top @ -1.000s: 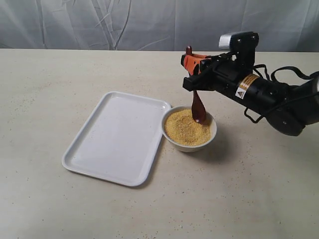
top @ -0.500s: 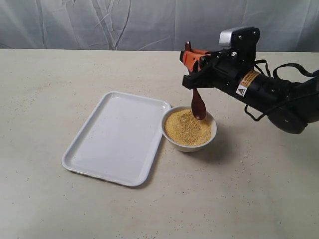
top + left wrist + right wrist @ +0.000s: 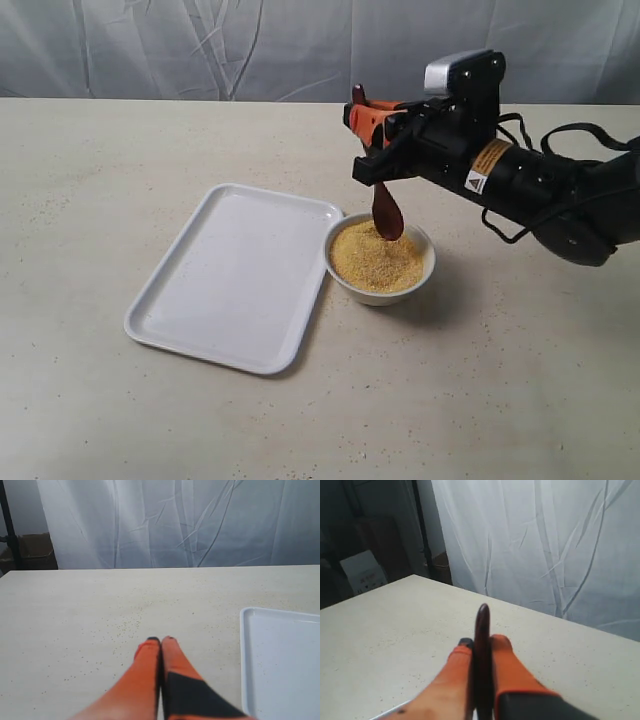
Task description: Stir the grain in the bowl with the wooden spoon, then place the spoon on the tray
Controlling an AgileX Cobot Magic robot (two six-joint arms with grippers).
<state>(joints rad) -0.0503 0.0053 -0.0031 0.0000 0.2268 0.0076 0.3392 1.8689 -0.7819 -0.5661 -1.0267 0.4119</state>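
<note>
The white bowl (image 3: 345,280) of yellow-orange grain (image 3: 375,262) stands just right of the white tray (image 3: 235,275). My right gripper (image 3: 366,112) is shut on the handle of the dark wooden spoon (image 3: 386,213), which hangs upright with its rounded end just above the grain at the bowl's far rim. In the right wrist view the spoon handle (image 3: 482,645) sticks up between the orange fingers of the right gripper (image 3: 482,641). My left gripper (image 3: 160,640) is shut and empty over bare table, with the tray's edge (image 3: 243,650) beside it. The left arm does not show in the exterior view.
A white curtain (image 3: 250,45) hangs behind the table's far edge. Dark boxes and a black pole (image 3: 422,530) stand beyond the table in the right wrist view. The beige speckled table (image 3: 500,380) spreads around tray and bowl.
My right gripper has risen and shifted left, lifting the spoon's rounded end out of the grain toward the bowl's far-left rim. The tray, the bowl and the left gripper stayed put.
</note>
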